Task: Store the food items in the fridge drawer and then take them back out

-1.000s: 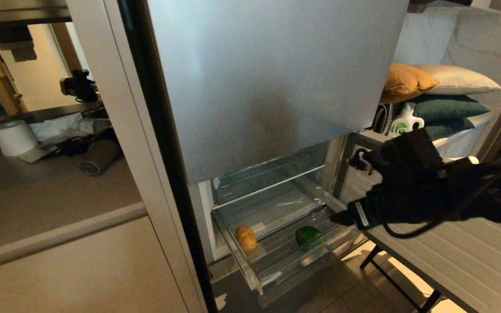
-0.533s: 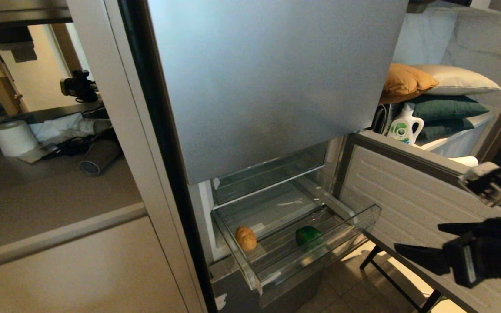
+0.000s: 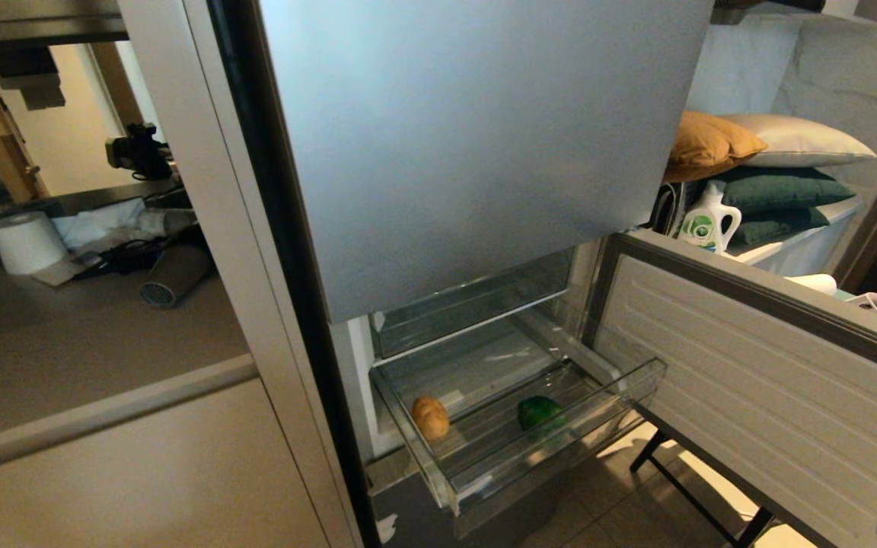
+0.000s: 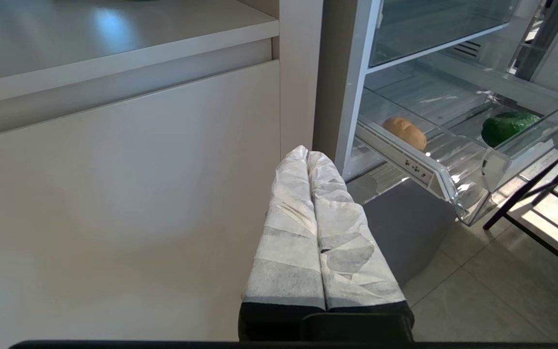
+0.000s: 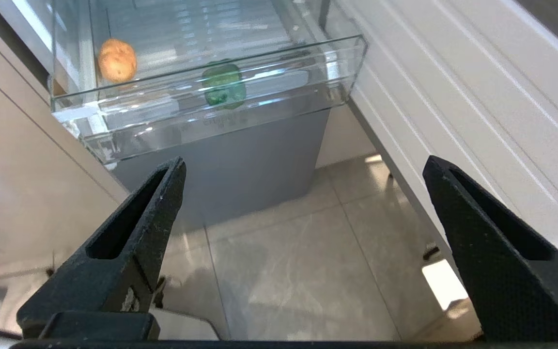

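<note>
The fridge drawer (image 3: 553, 455) is a clear bin, pulled out below the tall silver door. On its ribbed floor lie the food items: a tan potato (image 3: 430, 417) to the left and a dark-green bell pepper (image 3: 539, 412) to the right, apart from each other. My right gripper (image 5: 305, 165) is open and empty, low over the floor tiles in front of the drawer (image 5: 284, 92), with the potato (image 5: 117, 60) and pepper (image 5: 224, 88) beyond it. My left gripper (image 4: 306, 152), with white-wrapped fingers, is shut and parked by the beige cabinet, left of the drawer (image 4: 453, 179).
The lower fridge door (image 3: 751, 365) stands swung open on the right. Under it are the black legs of a stand (image 3: 659, 457). Behind it are pillows and a detergent bottle (image 3: 705, 221). A beige cabinet (image 3: 141, 472) flanks the fridge on the left, with a paper roll (image 3: 26, 242) on its counter.
My right arm has drawn back from the drawer's right end, down and to the right, and has left the head view. The potato and pepper have not moved.
</note>
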